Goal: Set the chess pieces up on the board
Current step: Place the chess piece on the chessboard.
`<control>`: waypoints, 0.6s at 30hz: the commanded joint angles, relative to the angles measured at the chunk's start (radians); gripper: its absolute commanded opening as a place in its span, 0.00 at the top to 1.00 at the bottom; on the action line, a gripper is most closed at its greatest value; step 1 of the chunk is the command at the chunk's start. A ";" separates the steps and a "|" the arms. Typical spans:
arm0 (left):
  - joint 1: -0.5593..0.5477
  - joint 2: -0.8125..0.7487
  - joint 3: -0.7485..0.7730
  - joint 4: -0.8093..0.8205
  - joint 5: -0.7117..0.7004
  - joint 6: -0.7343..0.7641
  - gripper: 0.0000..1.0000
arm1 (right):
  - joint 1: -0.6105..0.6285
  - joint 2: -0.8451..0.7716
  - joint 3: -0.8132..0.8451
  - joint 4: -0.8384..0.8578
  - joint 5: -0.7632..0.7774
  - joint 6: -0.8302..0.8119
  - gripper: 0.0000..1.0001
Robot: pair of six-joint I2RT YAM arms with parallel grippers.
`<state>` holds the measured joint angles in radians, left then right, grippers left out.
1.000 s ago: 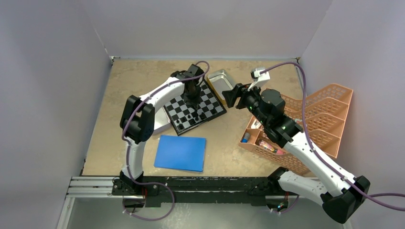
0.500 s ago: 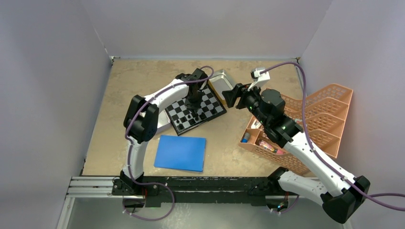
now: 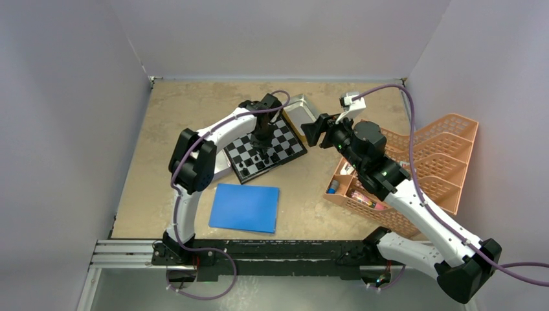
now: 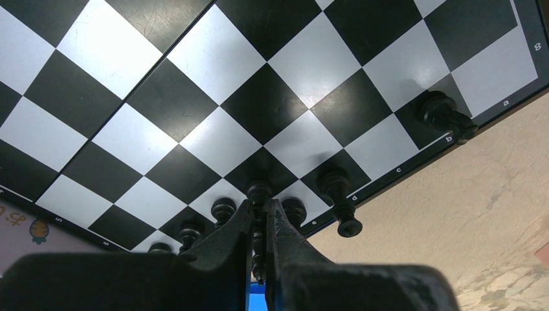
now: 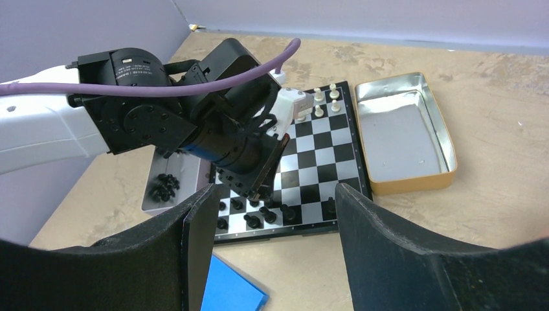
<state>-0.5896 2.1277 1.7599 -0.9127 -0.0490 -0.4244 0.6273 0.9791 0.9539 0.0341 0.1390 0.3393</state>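
Left wrist view: my left gripper (image 4: 260, 212) is pinched shut on what looks like a slim black piece (image 4: 259, 190). It sits over the row of black chess pieces (image 4: 223, 208) along one edge of the board (image 4: 213, 58). My right gripper (image 5: 272, 253) hangs wide open and empty off the board's right edge, just beside a metal tray (image 5: 401, 129). White pieces (image 5: 325, 97) line the far edge. My left arm (image 5: 194, 123) hides the board's left part.
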 commanded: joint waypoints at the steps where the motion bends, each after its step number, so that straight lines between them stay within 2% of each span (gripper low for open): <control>1: -0.002 0.005 0.033 0.022 -0.016 0.021 0.98 | -0.003 -0.020 0.000 0.021 0.013 -0.005 0.32; 18: -0.003 0.011 0.026 0.039 -0.022 0.027 0.93 | -0.003 -0.011 -0.007 0.037 0.004 -0.010 0.31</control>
<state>-0.5896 2.1281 1.7599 -0.9054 -0.0528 -0.4225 0.6273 0.9791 0.9455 0.0349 0.1390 0.3393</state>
